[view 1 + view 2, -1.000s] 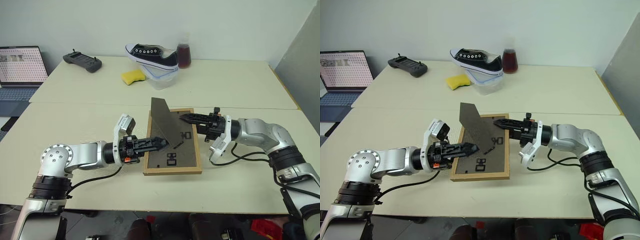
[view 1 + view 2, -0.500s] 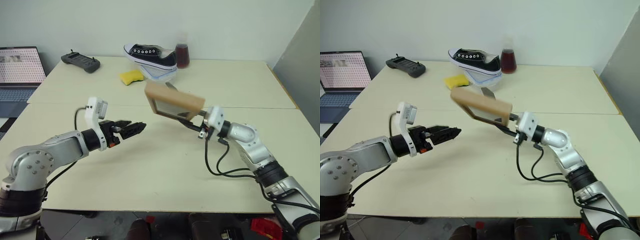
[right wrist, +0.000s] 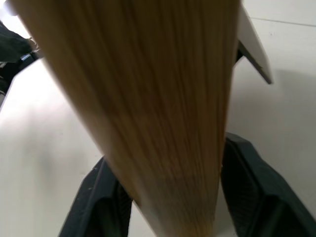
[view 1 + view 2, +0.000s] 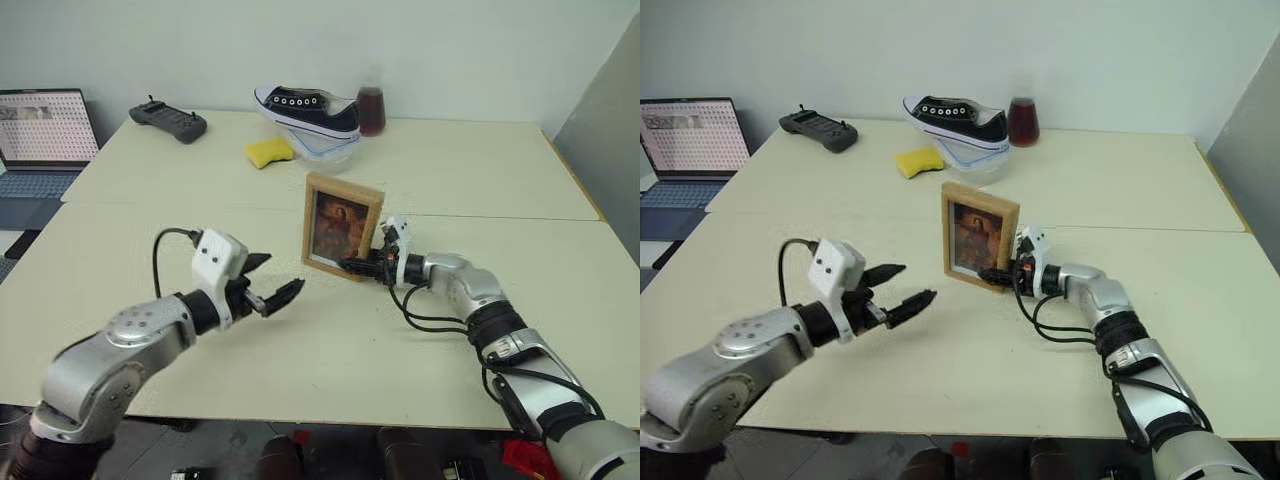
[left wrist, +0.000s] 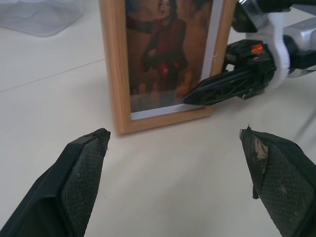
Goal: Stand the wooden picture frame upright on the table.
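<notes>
The wooden picture frame [image 4: 343, 228] stands upright on the table [image 4: 300, 380], just in front of the seam, with its brownish portrait facing me. My right gripper [image 4: 356, 267] reaches in low from the right to the frame's lower right corner, and the frame's light-wood side [image 3: 148, 98] rises right in front of its wrist camera. My left gripper [image 4: 282, 275] hovers open to the left of the frame, a short way off. It points at the frame [image 5: 163, 59] and holds nothing.
At the back stand a black-and-white shoe [image 4: 310, 108] on a clear container [image 4: 325, 150], a yellow sponge [image 4: 268, 152], a bottle of dark liquid [image 4: 371, 108] and a black controller [image 4: 168, 120]. A laptop [image 4: 40, 140] sits at the far left.
The frame lay face down a second ago with both grippers at it. The right gripper lifted it, and it now stands upright. The left gripper drew back to the left and opened.
</notes>
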